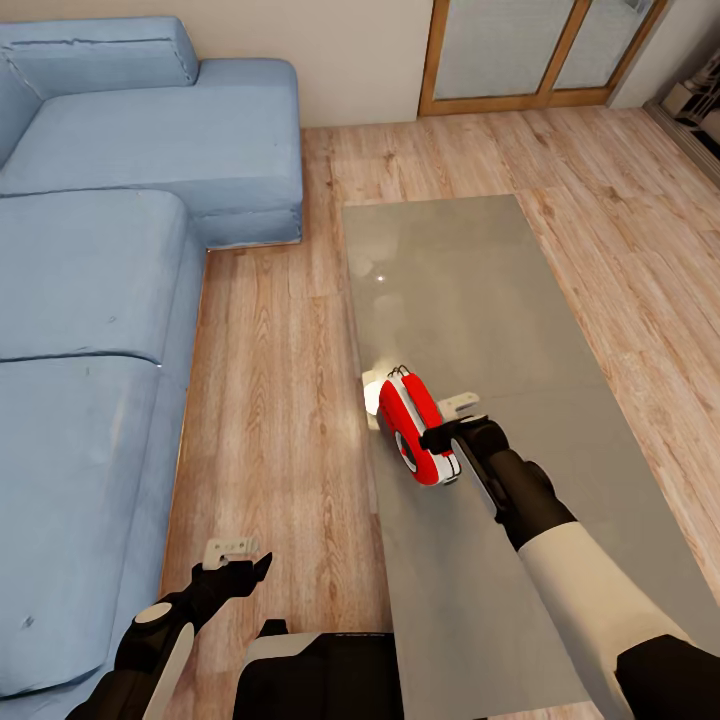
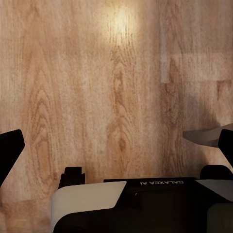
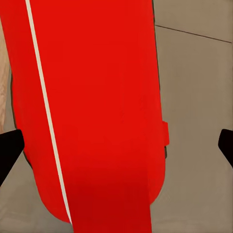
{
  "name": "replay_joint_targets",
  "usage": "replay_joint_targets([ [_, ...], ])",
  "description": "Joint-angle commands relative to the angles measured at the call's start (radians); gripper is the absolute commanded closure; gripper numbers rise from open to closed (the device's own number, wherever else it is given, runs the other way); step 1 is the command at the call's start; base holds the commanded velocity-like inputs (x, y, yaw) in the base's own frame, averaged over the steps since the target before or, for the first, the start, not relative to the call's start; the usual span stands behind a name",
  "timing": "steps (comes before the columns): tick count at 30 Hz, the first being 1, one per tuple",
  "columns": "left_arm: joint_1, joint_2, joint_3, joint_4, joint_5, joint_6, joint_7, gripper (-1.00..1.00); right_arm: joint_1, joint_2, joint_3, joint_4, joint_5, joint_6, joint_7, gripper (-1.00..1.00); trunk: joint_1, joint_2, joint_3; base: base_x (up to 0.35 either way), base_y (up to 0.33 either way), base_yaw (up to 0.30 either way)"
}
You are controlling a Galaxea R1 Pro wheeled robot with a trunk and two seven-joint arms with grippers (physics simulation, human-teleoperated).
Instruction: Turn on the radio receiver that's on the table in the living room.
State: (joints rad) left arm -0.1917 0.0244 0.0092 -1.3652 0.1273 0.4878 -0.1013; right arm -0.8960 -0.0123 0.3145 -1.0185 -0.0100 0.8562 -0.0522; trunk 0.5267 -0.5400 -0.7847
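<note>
Blue sectional sofa [image 1: 110, 230], wood plank floor [image 1: 280, 400], wood-framed glass doors [image 1: 530, 50].

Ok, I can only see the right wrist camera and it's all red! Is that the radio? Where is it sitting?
Observer: Yes, that's the radio receiver. It sits on the table, near the edge facing the blue sofa.
Operator: Where's my other arm?
Observer: The left gripper hangs open over the wood floor, off the table.
Operator: Is my right one beside the radio?
Observer: Yes, the right gripper is open, right against the radio's side away from the sofa.
</note>
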Motion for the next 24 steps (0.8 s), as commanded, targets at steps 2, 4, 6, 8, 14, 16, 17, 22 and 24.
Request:
replay_joint_targets([
  [2,0.0,0.0,0.0,0.0,0.0,0.0,0.0,-1.0,0.0,0.0,0.0,0.0,0.001,0.0,0.0,-1.0,0.0,0.0,0.0,0.0,0.0,0.0],
  [4,0.0,0.0,0.0,0.0,0.0,0.0,0.0,-1.0,0.0,0.0,0.0,0.0,0.001,0.0,0.0,-1.0,0.0,0.0,0.0,0.0,0.0,0.0],
  [6,0.0,0.0,0.0,0.0,0.0,0.0,0.0,-1.0,0.0,0.0,0.0,0.0,0.001,0.0,0.0,-1.0,0.0,0.0,0.0,0.0,0.0,0.0],
  [8,0.0,0.0,0.0,0.0,0.0,0.0,0.0,-1.0,0.0,-0.001,0.0,0.0,0.001,0.0,0.0,-1.0,0.0,0.0,0.0,0.0,0.0,0.0],
  [14,0.0,0.0,0.0,0.0,0.0,0.0,-0.001,-1.0,0.0,0.002,0.0,0.003,-0.005,-0.002,0.002,-1.0,0.0,0.0,0.0,0.0,0.0,0.0],
  [16,0.0,0.0,0.0,0.0,0.0,0.0,-0.001,-1.0,0.0,0.002,0.0,0.003,-0.005,-0.003,0.013,-1.0,0.0,0.0,0.0,0.0,0.0,0.0],
  [17,0.0,0.0,0.0,0.0,0.0,0.0,-0.001,-1.0,0.0,0.002,0.0,0.003,-0.004,-0.003,0.017,-1.0,0.0,0.0,0.0,0.0,0.0,0.0],
  [22,0.0,0.0,0.0,0.0,0.0,0.0,-0.001,-1.0,0.0,0.001,0.0,0.004,-0.004,-0.003,0.04,-1.0,0.0,0.0,0.0,0.0,0.0,0.0],
  [24,0.0,0.0,0.0,0.0,0.0,0.0,-0.001,-1.0,0.0,0.0,0.0,0.016,-0.002,-0.004,0.042,-1.0,0.0,0.0,0.0,0.0,0.0,0.0],
])
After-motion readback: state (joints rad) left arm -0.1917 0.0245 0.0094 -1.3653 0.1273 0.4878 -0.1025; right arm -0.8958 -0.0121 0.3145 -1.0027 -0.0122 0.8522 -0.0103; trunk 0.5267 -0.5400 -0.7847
